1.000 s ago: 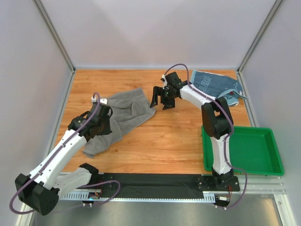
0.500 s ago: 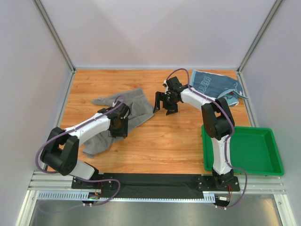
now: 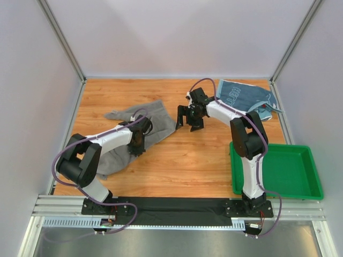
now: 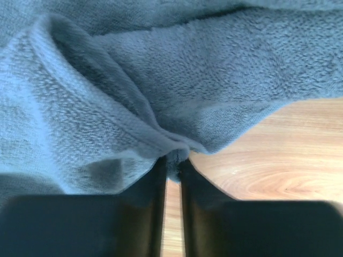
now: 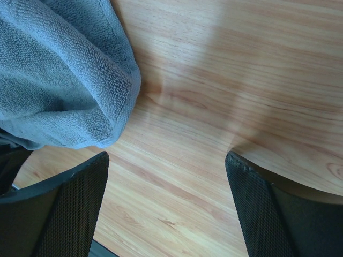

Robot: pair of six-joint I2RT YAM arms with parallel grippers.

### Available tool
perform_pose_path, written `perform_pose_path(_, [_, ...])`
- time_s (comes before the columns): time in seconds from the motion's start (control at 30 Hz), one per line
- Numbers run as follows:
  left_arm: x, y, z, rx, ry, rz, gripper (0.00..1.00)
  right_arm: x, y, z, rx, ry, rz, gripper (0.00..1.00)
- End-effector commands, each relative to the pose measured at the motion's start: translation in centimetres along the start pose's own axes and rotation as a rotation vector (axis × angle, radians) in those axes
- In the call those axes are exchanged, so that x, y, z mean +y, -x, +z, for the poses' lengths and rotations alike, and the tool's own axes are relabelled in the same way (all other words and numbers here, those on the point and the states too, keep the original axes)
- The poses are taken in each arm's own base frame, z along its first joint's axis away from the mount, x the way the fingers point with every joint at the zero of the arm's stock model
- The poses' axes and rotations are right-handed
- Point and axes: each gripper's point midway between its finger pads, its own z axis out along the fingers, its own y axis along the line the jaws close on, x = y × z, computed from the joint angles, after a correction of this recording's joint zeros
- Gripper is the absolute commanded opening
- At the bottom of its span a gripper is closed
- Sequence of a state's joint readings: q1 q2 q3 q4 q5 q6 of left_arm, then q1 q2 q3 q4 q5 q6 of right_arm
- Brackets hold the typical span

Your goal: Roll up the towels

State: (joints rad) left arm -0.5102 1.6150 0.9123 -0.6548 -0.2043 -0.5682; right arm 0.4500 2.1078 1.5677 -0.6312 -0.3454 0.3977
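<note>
My left gripper (image 4: pixel 171 160) pinches a fold of the crumpled grey fleece towel (image 4: pixel 214 80), probably to flatten it. My right gripper (image 5: pixel 166 159) waits wide open and empty.

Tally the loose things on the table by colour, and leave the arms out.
grey towel: 1
light blue towel: 1
green tray: 1
Total: 3
</note>
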Motion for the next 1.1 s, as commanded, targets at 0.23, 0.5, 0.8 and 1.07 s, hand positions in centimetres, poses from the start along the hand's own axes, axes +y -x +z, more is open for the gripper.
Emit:
perform_pose_path(0.23, [1.2, -0.4, -2.0, -0.002, -0.001, 0.014, 0.0, 1.2, 0.5, -1.0, -0.027, 0.037, -0.018, 0.9])
perform_pose_path(0.5, [6.9, 0.5, -17.0, -0.251, -0.006, 0.011, 0.0, 4.6, 4.0, -2.0, -0.079, 0.147, -0.025, 0.91])
perform_pose_path(0.8, [9.6, -3.2, -19.9, -0.273, -0.021, -0.027, 0.0, 6.3, 12.3, 1.2, -0.185, 0.099, 0.028, 0.88])
perform_pose_path(1.07, [10.2, -4.5, -20.7, -0.29, -0.042, -0.024, 0.0, 4.3, 12.0, 6.5, -0.184, -0.028, 0.053, 0.84])
